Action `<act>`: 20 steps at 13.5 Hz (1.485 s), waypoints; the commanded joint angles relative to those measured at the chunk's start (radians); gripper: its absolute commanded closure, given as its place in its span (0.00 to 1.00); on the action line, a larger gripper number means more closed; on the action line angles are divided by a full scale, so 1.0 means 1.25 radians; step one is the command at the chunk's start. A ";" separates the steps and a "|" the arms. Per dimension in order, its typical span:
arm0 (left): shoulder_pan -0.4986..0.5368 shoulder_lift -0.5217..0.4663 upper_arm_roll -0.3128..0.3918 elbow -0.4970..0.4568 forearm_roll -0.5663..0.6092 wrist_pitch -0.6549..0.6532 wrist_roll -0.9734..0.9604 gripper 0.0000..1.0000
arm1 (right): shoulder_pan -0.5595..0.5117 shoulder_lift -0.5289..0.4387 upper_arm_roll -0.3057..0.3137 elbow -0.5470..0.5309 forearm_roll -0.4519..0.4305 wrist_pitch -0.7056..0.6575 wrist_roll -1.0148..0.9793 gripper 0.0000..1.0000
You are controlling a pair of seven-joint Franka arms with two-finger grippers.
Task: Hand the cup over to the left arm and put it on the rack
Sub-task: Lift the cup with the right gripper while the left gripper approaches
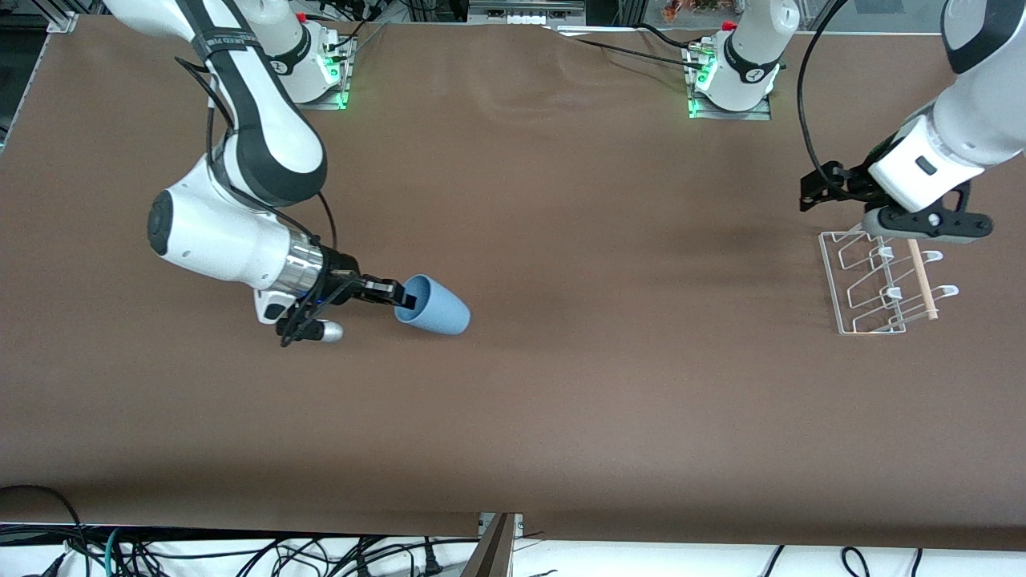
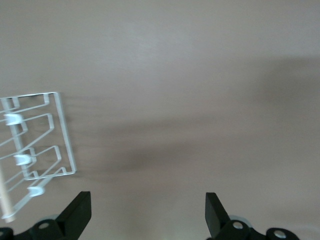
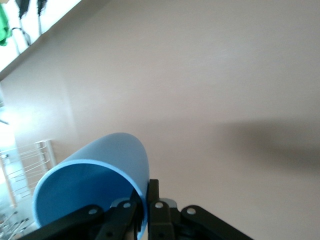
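The light-blue cup (image 1: 437, 306) is tilted on its side above the table toward the right arm's end, mouth facing the right gripper (image 1: 403, 298). That gripper is shut on the cup's rim, one finger inside and one outside, as the right wrist view shows for the cup (image 3: 100, 175) and the gripper (image 3: 148, 202). The white wire rack (image 1: 882, 280) with its wooden dowel (image 1: 922, 280) stands toward the left arm's end. The left gripper (image 1: 816, 188) hovers beside the rack's edge, open and empty. In the left wrist view its fingers (image 2: 148, 212) are wide apart beside the rack (image 2: 55, 130).
The brown table (image 1: 561, 385) is bare between the cup and the rack. The two arm bases (image 1: 725, 72) stand along the table's edge farthest from the front camera. Cables (image 1: 240, 553) hang below the near edge. The rack also shows in the right wrist view (image 3: 25, 167).
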State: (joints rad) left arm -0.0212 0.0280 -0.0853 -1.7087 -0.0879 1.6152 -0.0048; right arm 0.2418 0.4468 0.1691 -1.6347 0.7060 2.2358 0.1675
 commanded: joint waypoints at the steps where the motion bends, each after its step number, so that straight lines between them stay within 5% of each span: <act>1: -0.004 0.053 0.002 0.054 -0.062 -0.009 0.128 0.00 | 0.049 0.068 0.016 0.110 0.070 -0.008 0.012 1.00; 3: -0.015 0.095 0.000 0.113 -0.090 -0.006 0.239 0.00 | 0.087 0.105 0.016 0.155 0.153 0.011 0.011 1.00; 6: -0.020 0.139 0.001 0.169 -0.196 0.009 0.356 0.00 | 0.137 0.136 0.017 0.197 0.165 0.050 0.010 1.00; 9: -0.020 0.171 0.001 0.172 -0.323 0.026 0.527 0.00 | 0.143 0.153 0.055 0.217 0.248 0.052 0.011 1.00; 20: -0.178 0.217 -0.005 0.161 -0.348 0.212 0.879 0.00 | 0.181 0.173 0.068 0.285 0.299 0.055 0.012 1.00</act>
State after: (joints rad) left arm -0.2262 0.2696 -0.1034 -1.5288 -0.5081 1.8668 1.0308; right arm 0.4638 0.6446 0.2458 -1.3184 1.0570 2.2979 0.1726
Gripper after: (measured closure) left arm 0.000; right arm 0.943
